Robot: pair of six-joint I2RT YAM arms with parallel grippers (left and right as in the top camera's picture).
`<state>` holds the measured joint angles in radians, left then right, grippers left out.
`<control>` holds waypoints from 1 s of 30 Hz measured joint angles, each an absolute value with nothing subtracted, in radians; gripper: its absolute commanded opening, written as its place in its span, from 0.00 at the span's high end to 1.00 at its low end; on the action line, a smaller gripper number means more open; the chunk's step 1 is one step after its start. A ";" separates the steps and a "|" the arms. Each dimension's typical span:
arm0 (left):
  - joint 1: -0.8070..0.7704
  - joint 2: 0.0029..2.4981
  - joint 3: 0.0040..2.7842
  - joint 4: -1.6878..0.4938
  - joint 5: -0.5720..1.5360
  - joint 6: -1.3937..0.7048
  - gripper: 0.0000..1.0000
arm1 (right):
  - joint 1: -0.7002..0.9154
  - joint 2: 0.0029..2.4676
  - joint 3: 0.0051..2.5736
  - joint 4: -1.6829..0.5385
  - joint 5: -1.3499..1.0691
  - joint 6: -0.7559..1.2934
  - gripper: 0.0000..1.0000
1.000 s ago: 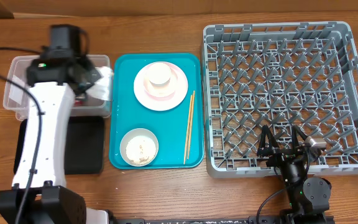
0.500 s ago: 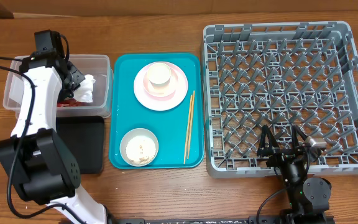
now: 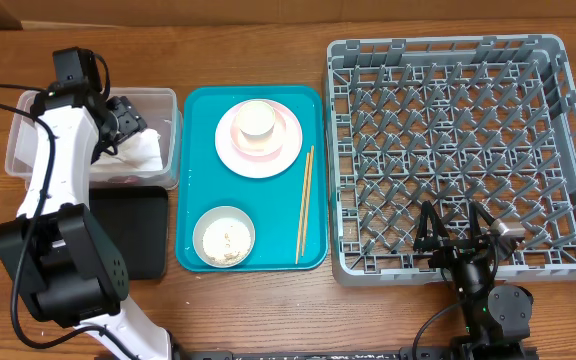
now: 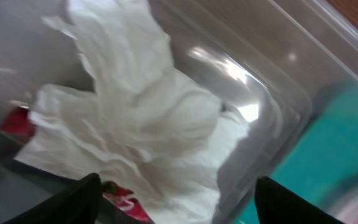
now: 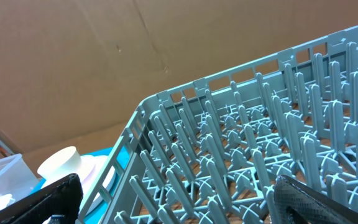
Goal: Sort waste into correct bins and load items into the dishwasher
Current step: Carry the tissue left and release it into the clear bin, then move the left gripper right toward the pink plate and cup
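My left gripper hangs open over the clear tub. The crumpled white tissue lies loose inside the tub. In the left wrist view the tissue rests on the red snack wrapper, below my spread fingers and touching neither. A pink plate carrying a cream cup, a pale bowl with rice, and the chopsticks sit on the teal tray. My right gripper stands open at the near edge of the grey dish rack, holding nothing.
The shallow black tray lies in front of the clear tub, partly under my left arm. The right wrist view looks across the rack's pegs toward the cup and a cardboard wall behind.
My left gripper carried the tissue over the tub and has now opened. The tissue dropped from the fingers and lies in the tub. The right arm has not moved.
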<state>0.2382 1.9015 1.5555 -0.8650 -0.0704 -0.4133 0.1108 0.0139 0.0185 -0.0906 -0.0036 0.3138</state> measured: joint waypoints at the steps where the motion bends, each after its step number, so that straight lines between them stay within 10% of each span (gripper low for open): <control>1: 0.238 1.901 1.560 -0.876 -0.034 -0.403 0.23 | 0.111 0.014 0.019 -0.090 -0.004 0.314 0.00; 17: 0.094 1.667 1.579 -1.300 0.334 -0.302 0.22 | 0.111 0.014 0.019 -0.090 -0.003 0.314 0.00; 30: -0.249 1.658 1.470 -1.461 0.274 -0.228 0.45 | 0.111 0.014 0.019 -0.091 -0.004 0.313 0.00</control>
